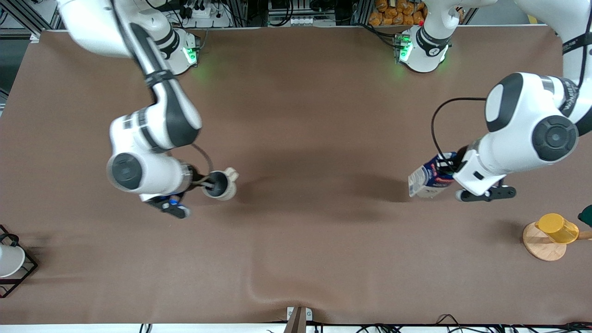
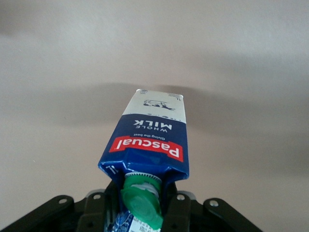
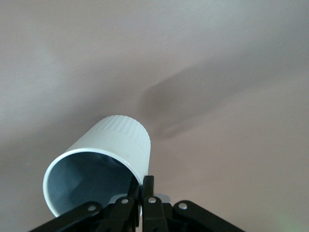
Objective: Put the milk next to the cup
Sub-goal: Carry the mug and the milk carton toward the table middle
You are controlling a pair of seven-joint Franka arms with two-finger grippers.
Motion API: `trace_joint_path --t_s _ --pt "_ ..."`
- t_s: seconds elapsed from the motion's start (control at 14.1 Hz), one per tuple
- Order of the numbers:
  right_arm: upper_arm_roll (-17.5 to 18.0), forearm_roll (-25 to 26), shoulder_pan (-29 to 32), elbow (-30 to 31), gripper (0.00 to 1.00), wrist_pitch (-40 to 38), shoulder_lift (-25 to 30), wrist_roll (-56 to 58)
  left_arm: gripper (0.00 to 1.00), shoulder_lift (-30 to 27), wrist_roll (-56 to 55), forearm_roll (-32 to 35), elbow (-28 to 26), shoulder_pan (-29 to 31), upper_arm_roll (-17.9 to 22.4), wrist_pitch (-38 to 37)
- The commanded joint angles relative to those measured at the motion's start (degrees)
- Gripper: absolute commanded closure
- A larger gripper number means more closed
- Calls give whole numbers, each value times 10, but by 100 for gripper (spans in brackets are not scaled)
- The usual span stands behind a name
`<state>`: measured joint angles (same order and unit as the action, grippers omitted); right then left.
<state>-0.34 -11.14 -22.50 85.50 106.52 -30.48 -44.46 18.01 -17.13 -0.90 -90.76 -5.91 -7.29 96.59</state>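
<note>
The milk (image 1: 430,178) is a dark blue carton with a red-and-white label. My left gripper (image 1: 451,172) is shut on its gabled top and holds it tilted over the table at the left arm's end. In the left wrist view the milk (image 2: 154,140) points away from my left gripper (image 2: 140,193), with the green cap (image 2: 142,205) between the fingers. The cup (image 1: 222,184) is a cream-white mug with a grey inside. My right gripper (image 1: 209,182) is shut on its rim and holds it tilted over the table toward the right arm's end. The right wrist view shows the cup (image 3: 113,145) pinched at the rim by my right gripper (image 3: 144,186).
A yellow cup (image 1: 557,227) lies on a round wooden stand (image 1: 542,245) at the left arm's end, nearer the front camera than the milk. A black wire rack (image 1: 21,273) with a white object stands at the right arm's end.
</note>
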Motion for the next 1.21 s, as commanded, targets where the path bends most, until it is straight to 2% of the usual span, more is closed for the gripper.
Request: trace_joint_path --t_s 0.0,0.5,0.78,1.07,1.14 --pt "-7 -13 -49 -22 100 37 -26 -92 85 -9 -39 14 1 1 -34 -14" --pt "-7 -12 -145 -32 100 162 -83 -248 85 -3 -102 13 -4 -1 -97 -16" --pt "-8 -11 -176 -31 100 193 -105 -266 85 -2 -156 5 1 -7 -120 -30" --pt "-8 -12 -178 -31 98 207 -115 -285 85 -2 -230 5 1 -23 -161 -38" --pt "-8 -11 -179 -31 70 207 -118 -285 85 -1 -241 6 8 -26 -166 -38"
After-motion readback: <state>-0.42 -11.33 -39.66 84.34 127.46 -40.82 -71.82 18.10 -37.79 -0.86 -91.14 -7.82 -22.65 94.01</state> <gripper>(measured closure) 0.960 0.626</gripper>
